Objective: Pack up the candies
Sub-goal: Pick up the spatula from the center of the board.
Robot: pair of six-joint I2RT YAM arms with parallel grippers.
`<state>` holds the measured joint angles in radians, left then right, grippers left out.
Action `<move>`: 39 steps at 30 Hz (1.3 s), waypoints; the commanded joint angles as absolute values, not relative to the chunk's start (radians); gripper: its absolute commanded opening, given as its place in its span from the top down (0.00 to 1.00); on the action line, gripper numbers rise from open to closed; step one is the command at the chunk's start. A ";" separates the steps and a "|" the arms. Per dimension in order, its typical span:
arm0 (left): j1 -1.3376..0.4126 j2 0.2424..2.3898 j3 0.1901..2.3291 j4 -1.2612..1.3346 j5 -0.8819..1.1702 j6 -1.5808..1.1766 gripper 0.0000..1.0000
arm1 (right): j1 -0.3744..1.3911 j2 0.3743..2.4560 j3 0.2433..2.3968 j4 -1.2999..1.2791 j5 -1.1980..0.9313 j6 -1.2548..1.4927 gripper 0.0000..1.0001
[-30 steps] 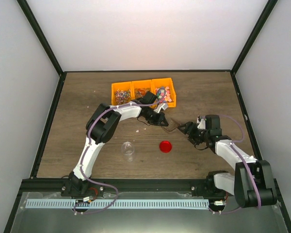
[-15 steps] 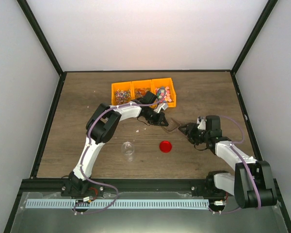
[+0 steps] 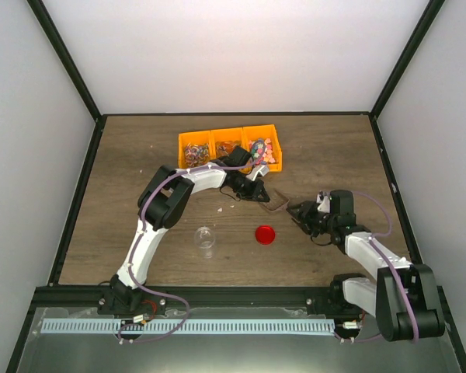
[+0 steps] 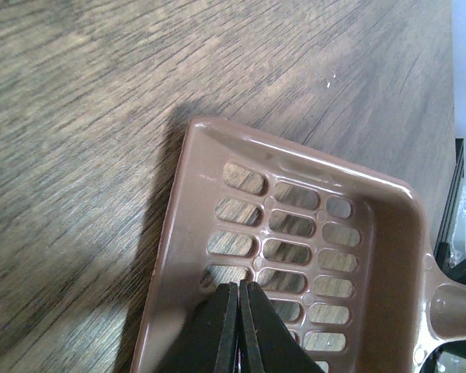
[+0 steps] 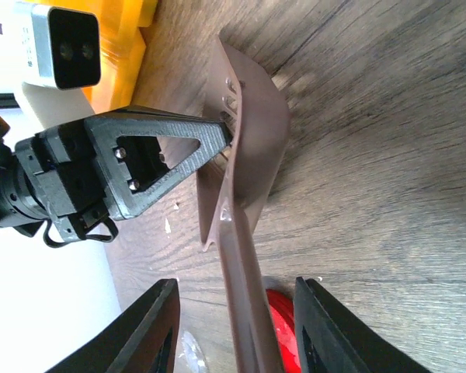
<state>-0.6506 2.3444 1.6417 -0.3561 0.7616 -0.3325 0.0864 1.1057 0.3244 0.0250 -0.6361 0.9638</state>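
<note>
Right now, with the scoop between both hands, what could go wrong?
The left hand only touches the scoop with its shut fingertips, and the right hand is open around its handle: the scoop may slip or twist before that hand closes. Its slots may let small candies fall through.

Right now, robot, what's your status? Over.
Left gripper shut, tips against the brown scoop. Right gripper open around its handle. Scoop empty; candies in the right bin of the orange tray. Nothing in the way.
</note>
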 commanded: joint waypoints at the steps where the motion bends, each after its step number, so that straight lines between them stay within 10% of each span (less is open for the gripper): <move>1: -0.650 2.425 1.615 -0.431 0.661 -0.323 0.96 | 0.078 1.078 0.294 0.074 -0.648 1.006 0.59; 39: -0.649 2.412 1.614 -0.444 0.635 -0.293 0.96 | 0.081 1.040 0.262 0.115 -0.645 1.060 0.99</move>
